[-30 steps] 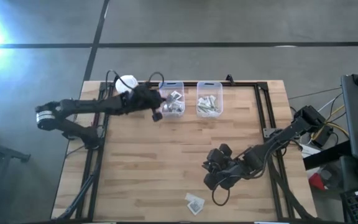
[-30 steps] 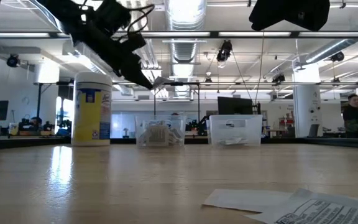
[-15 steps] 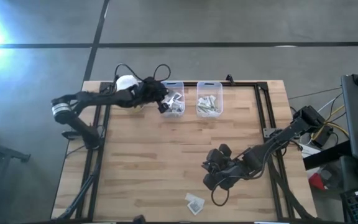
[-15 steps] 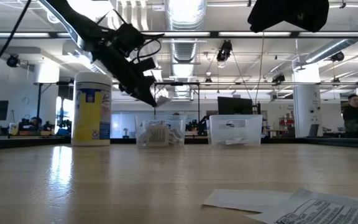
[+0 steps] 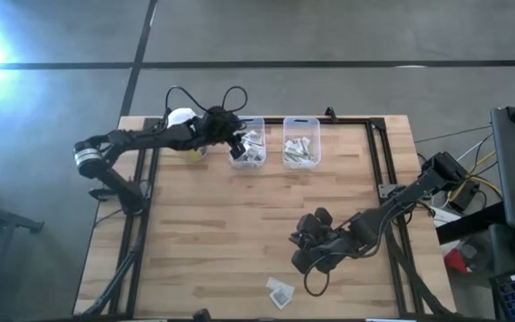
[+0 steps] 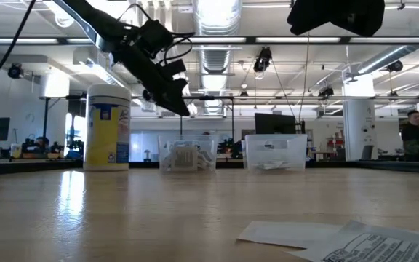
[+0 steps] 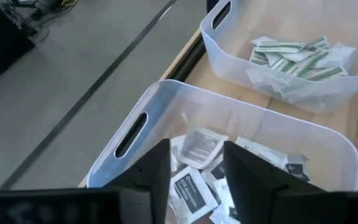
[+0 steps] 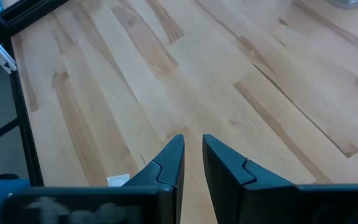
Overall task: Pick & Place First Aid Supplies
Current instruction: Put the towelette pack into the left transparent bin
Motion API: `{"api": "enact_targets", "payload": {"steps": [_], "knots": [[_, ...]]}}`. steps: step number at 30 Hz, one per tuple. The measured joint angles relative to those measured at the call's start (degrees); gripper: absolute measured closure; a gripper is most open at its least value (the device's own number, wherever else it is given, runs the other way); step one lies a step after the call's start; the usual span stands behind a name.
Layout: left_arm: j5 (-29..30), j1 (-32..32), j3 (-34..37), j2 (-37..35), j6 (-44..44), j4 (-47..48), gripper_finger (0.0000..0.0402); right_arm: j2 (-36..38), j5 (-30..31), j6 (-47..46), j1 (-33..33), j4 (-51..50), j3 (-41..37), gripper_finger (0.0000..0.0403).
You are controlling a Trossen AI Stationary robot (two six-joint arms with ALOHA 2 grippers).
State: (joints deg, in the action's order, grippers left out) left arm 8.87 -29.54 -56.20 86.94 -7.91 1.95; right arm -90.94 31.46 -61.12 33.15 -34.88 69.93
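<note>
The left gripper (image 5: 236, 143) is held over the near bin (image 7: 135, 124) at twelve o'clock on the table (image 5: 204, 233), fingers spread and empty; it is best lifted straight clear of the rim. The right gripper (image 5: 304, 259) hovers at five o'clock, fingers nearly together, gripping nothing. Square white packets (image 7: 194, 186) with dark patches are piled inside the bin, and two more packets (image 5: 280, 291) lie at six o'clock.

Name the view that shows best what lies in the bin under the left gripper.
The left wrist view: it looks straight into the left bin, showing square packets with dark printed patches. The high view shows only a small pale heap in that bin; the low view shows it side-on through the clear wall; the right wrist view misses it.
</note>
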Motion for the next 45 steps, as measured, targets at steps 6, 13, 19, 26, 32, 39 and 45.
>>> {"api": "enact_targets", "payload": {"steps": [6, 13, 19, 26, 32, 39, 45], "knots": [[-0.1, 0.4, -1.5, -2.2, 2.2, 5.7, 0.0229, 0.0, 0.0, -0.7, 0.0, 0.6, 0.0, 0.0346], [-0.3, 4.3, -1.6, -7.0, 1.6, 13.0, 0.0227, 0.0, -0.4, -0.3, 0.0, 5.1, 0.0, 0.0346], [-0.3, 11.9, -1.6, -10.9, 1.5, 20.8, 0.0227, 0.0, -6.6, -2.6, 0.0, 8.8, 0.0, 0.0346], [-0.3, 23.9, 1.2, -14.2, 4.2, 23.1, 0.0227, -2.4, -15.3, -3.3, 1.1, 14.2, 0.0, 0.0346], [-0.1, 34.0, 4.3, -16.1, 9.3, 22.7, 0.0227, -7.9, -26.0, -4.1, 1.6, 20.8, 0.0, 0.0346], [0.3, 42.5, 7.2, -16.5, 13.9, 21.0, 0.0227, -12.1, -28.3, -6.9, 2.1, 22.0, 0.0, 0.0346], [0.8, 47.6, 10.0, -16.2, 16.8, 16.8, 0.0227, -15.2, -32.3, -7.5, 2.3, 26.3, 0.1, 0.0346]]}}
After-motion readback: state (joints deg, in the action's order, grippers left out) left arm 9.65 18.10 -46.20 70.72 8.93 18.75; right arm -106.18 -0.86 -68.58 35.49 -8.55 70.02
